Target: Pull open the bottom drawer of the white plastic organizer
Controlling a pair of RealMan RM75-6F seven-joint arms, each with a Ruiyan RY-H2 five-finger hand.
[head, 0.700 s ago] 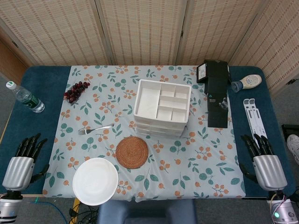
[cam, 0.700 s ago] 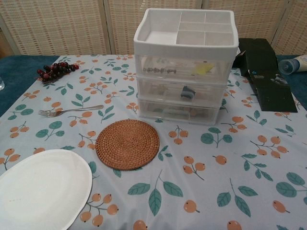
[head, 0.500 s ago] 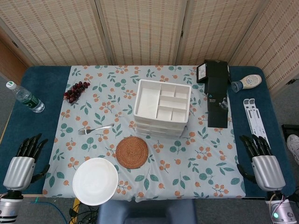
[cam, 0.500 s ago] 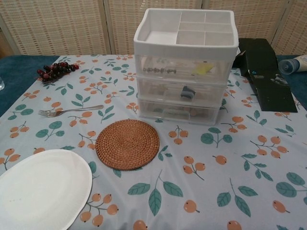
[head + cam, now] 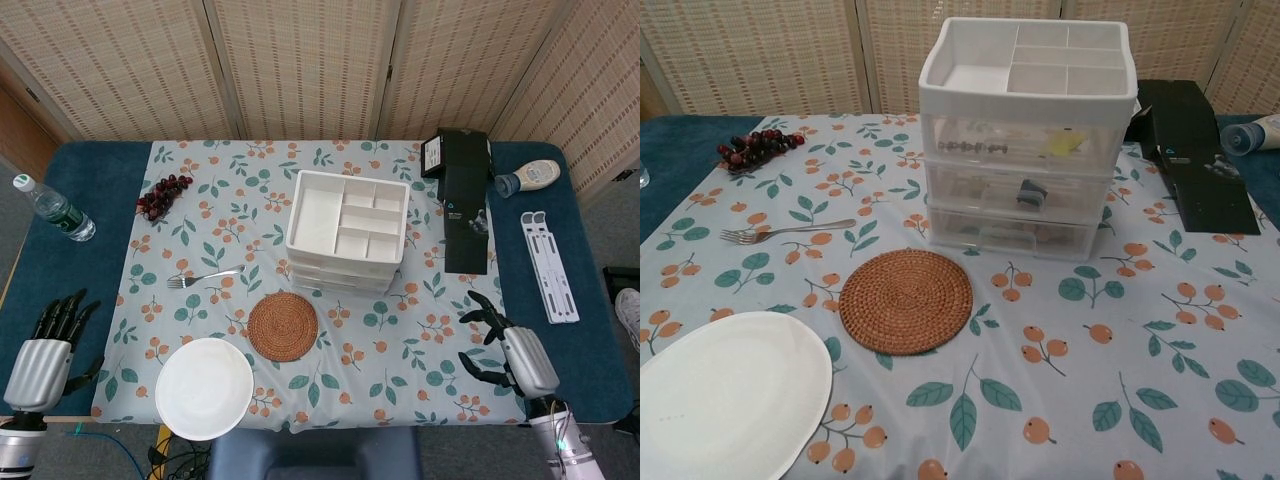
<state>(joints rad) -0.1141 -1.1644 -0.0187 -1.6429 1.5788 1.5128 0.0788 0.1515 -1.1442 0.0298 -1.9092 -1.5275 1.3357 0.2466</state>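
The white plastic organizer (image 5: 347, 232) (image 5: 1025, 135) stands in the middle of the table, a divided tray on top and three clear drawers below. Its bottom drawer (image 5: 1012, 232) is pushed in, flush with the drawers above. In the head view my right hand (image 5: 508, 355) hovers at the front right of the table, fingers spread and pointing left, holding nothing. My left hand (image 5: 45, 355) hovers at the front left corner, fingers apart and empty. Neither hand shows in the chest view. Both are far from the organizer.
A round woven coaster (image 5: 282, 325) (image 5: 905, 300) lies just in front of the organizer. A white plate (image 5: 204, 388), a fork (image 5: 203, 277), grapes (image 5: 163, 196) and a water bottle (image 5: 52, 208) sit to the left. A black box (image 5: 461, 196), a squeeze bottle (image 5: 528, 177) and a white stand (image 5: 548, 265) are on the right.
My right hand has moved left, inward over the tablecloth, and turned so its fingers point left. My left hand has drifted slightly toward the front edge. The organizer is unchanged.
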